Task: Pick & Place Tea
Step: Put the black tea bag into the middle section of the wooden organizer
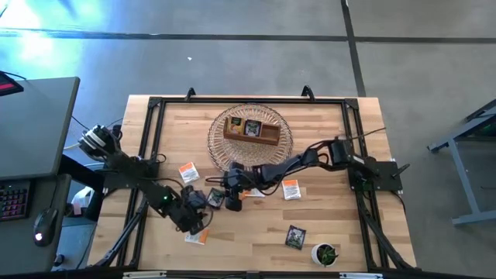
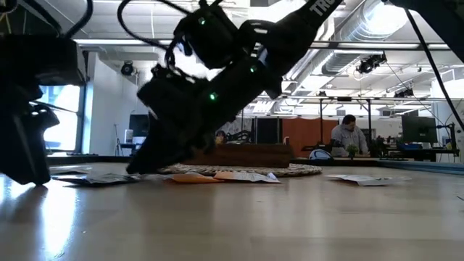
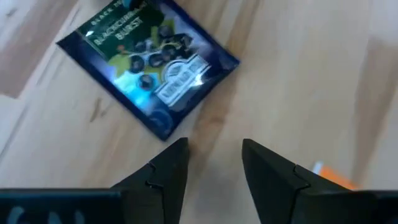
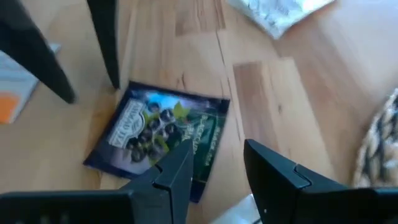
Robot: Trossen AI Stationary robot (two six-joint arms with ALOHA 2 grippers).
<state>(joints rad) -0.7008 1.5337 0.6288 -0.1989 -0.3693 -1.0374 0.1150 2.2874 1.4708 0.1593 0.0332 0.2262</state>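
Both arms have their tools low over the middle-front of the bench (image 1: 256, 240), close to the same dark sachet; the left tool (image 3: 214, 163) hangs with its fingers parted by a narrow gap and nothing between them, and the right tool (image 4: 217, 167) likewise stands slightly open and empty. The dark blackcurrant tea sachet (image 4: 158, 140) lies flat on the wood, and in the right wrist view one finger already overlaps its near corner while the other sits off its edge over bare wood; the same sachet (image 3: 149, 59) shows in the left wrist view lying ahead of the left tool and clear of its fingertips, turned cornerwise so that one corner points back toward the gap. So the right tool looks the nearer of the two, and I judge that the coming grasp turns on bringing the sachet's edge in line with the jaws, since it is thin and flat against the bench. From above, other sachets lie scattered: a white-and-orange sachet (image 1: 187, 172) to the left, another orange sachet (image 1: 291, 188) to the right, a dark sachet (image 1: 294, 236) near the potted plant (image 1: 325, 253); the wooden tray (image 1: 252, 130) sits on a wire basket (image 1: 279, 151) at the back, with a few sachets apparently already in it.
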